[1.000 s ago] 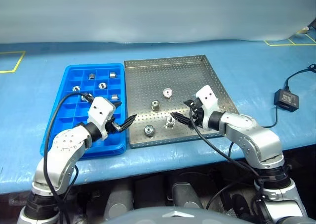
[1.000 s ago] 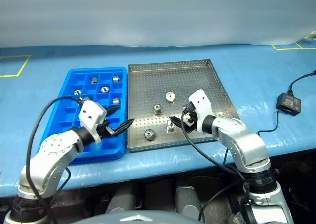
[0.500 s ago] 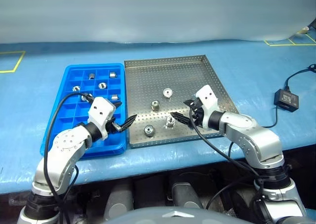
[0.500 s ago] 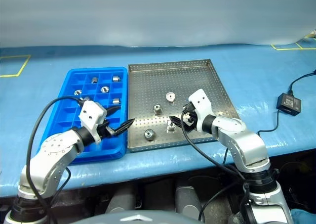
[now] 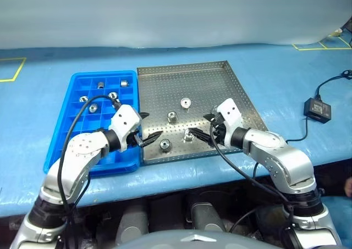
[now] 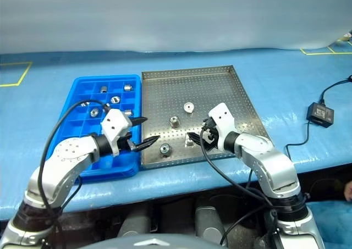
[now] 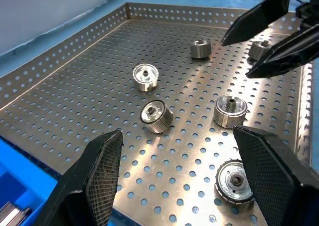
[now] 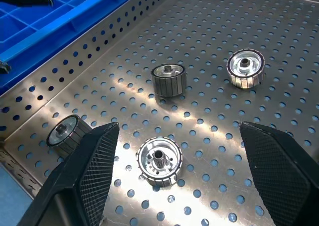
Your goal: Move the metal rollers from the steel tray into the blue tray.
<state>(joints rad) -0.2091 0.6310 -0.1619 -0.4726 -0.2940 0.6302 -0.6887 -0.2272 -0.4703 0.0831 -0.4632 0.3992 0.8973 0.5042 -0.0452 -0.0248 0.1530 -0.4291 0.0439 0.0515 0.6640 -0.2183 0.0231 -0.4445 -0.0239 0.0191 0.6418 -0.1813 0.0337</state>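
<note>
Steel tray [image 5: 220, 84]: six metal rollers [image 5: 171, 116] on its perforated floor — toward the near side.
Blue tray [image 5: 77, 150]: touching the steel tray's left rim; several rollers already in its far compartments.
Left gripper [image 5: 148, 127]: fingers spread, empty, over the seam between the trays.
Right gripper [image 5: 201, 129]: fingers apart, empty — tips by one roller [image 8: 159, 159].

blue tray [image 5: 66, 129] left of steel tray [image 5: 220, 78]
</note>
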